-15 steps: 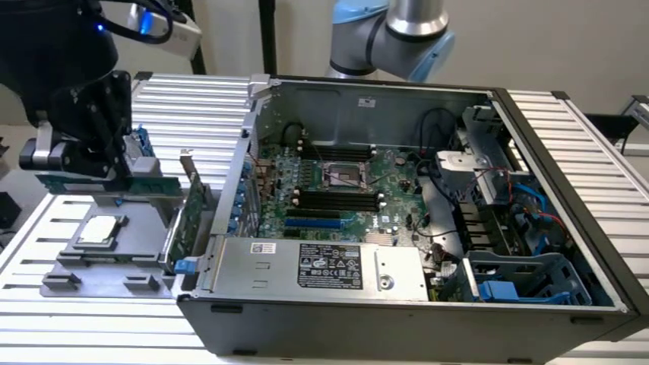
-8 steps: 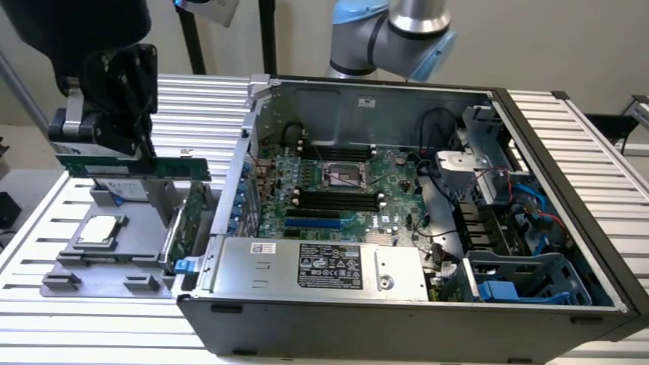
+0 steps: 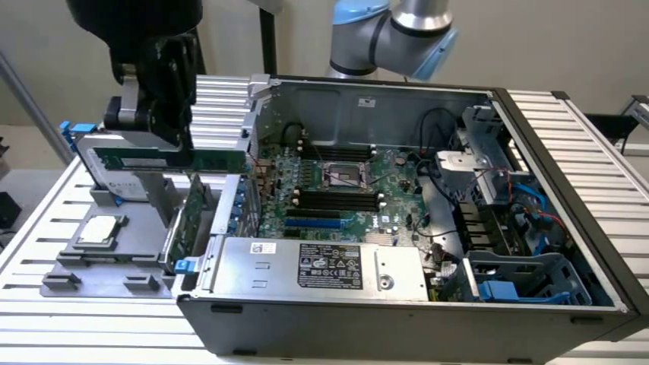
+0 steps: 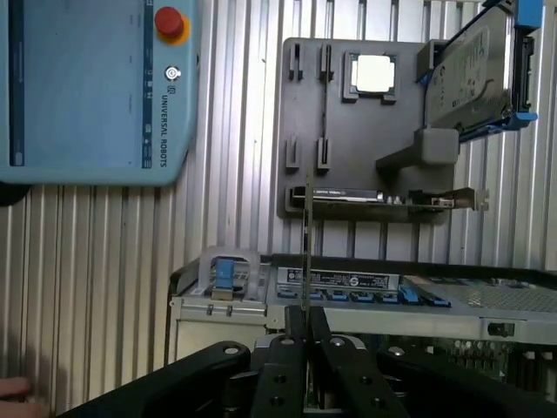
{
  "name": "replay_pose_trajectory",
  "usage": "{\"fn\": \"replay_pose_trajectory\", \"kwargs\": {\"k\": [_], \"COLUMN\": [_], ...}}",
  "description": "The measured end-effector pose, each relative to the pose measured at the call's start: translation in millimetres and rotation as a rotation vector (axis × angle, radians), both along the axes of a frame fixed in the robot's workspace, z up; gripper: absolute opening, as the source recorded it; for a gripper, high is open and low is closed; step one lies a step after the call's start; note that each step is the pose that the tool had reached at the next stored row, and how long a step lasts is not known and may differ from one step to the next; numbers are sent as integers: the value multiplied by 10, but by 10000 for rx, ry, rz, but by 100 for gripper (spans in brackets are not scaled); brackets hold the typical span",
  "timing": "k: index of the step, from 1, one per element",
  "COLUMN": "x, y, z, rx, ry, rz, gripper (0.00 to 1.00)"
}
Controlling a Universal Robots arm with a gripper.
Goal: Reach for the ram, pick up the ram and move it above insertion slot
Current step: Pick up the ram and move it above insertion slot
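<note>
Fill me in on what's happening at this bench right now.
A robot arm's gripper is shut on the ram, a thin green memory stick, holding it lifted off the grey parts fixture beside the open computer case. The stick hangs near the case's edge on the exterior view's left, not yet over the black memory slots on the motherboard. A processor and a hard drive rest on the fixture.

Robotics lab: teach pendant [image 4: 91,87], slatted workbench [image 3: 91,319].

I see the ram [image 3: 167,161], a thin green stick, level on edge, lifted at nine o'clock of the case.
</note>
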State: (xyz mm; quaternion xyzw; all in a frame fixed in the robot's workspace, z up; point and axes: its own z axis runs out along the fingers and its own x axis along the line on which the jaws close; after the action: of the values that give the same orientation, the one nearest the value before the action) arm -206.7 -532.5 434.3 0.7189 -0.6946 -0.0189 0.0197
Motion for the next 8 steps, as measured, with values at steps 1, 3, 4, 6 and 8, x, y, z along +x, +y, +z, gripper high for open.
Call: {"fn": "replay_pose_trajectory", "kwargs": {"k": [1,3,4,6,8], "x": [45,139,184,274,364], "y": [2,6,8,13,18], "z": [3,8,10,13,13], "rx": [-1,0,0,-2,0], "ry": [0,0,0,1,0], "rz": [1,0,0,0,0], "gripper": [14,14,14,14,14]}}
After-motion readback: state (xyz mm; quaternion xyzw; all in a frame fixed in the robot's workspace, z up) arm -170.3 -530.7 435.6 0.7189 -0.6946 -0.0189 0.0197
